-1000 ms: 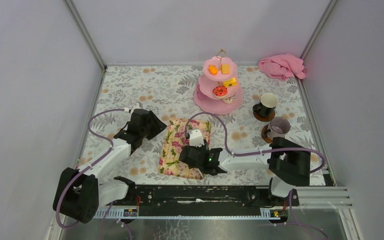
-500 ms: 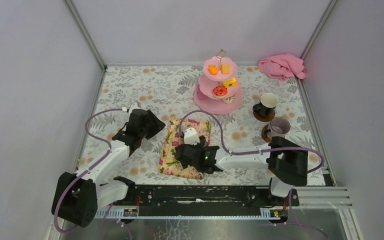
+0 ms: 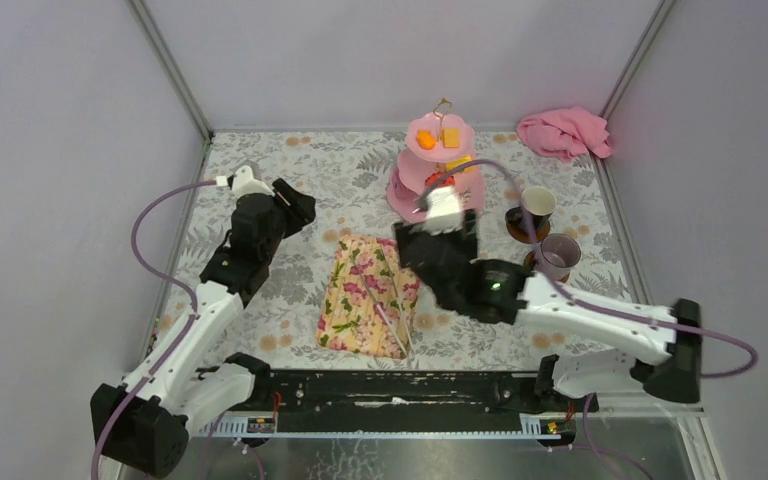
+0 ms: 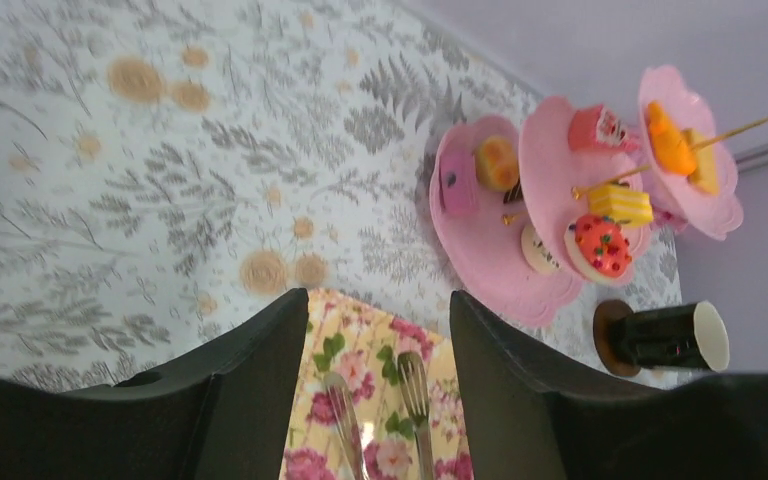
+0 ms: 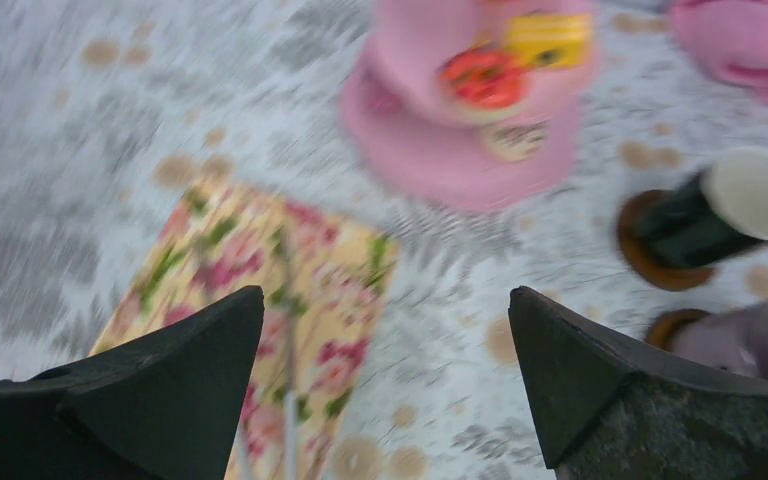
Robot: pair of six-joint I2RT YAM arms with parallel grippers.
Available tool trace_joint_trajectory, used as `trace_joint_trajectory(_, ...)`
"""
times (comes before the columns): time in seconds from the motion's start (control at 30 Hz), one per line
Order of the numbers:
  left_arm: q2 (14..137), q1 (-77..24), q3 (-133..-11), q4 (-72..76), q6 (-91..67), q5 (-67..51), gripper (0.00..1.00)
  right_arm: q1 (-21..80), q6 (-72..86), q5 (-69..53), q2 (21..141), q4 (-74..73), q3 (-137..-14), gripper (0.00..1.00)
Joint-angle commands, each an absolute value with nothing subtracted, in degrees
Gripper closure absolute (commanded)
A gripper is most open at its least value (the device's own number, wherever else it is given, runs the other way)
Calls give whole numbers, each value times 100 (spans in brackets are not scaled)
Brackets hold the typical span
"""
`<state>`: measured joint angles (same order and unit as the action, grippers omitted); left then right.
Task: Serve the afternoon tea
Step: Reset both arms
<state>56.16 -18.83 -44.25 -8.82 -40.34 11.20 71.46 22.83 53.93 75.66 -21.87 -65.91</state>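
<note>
Right arm: swung off the tray and stretched toward the far side; right gripper now held above the gap between tray and stand.
Left arm: raised and pushed farther back; left gripper now held just past the tray's far-left corner.
Unmoved: stand, black mug, grey mug, tray, cloth.
Surface: table covered in a grey-leaf print with tan flowers.
Room: closed in by plain pale walls; metal posts set in the far corners.
Right jaws: spread wide, nothing between them.
Left jaws: parted, nothing gripped.
Stand: placed far centre of the table; cakes spread over all three tiers.
Black mug: set on a brown coaster, just right of the stand.
Grey mug: set just nearer than the black one.
Tray: two utensils laid along it.
Cloth: bunched in the far-right corner.
</note>
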Motion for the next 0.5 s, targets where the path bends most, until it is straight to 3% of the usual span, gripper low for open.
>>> trace_joint_trajectory(0.0,5507,-1907,-4728,-536,-3408,1753,38,5932,2051,6291,6339,-2373,-6453,1)
trace_joint_trajectory(0.3,5816,-1907,-4495,100,-2963,2039,37,2806,1519,5900,4969,-1427,-5492,1)
trace_joint_trajectory(0.47,6024,-1907,-4149,560,-2725,1978,36,2107,1616,6469,5162,-1225,-5138,1)
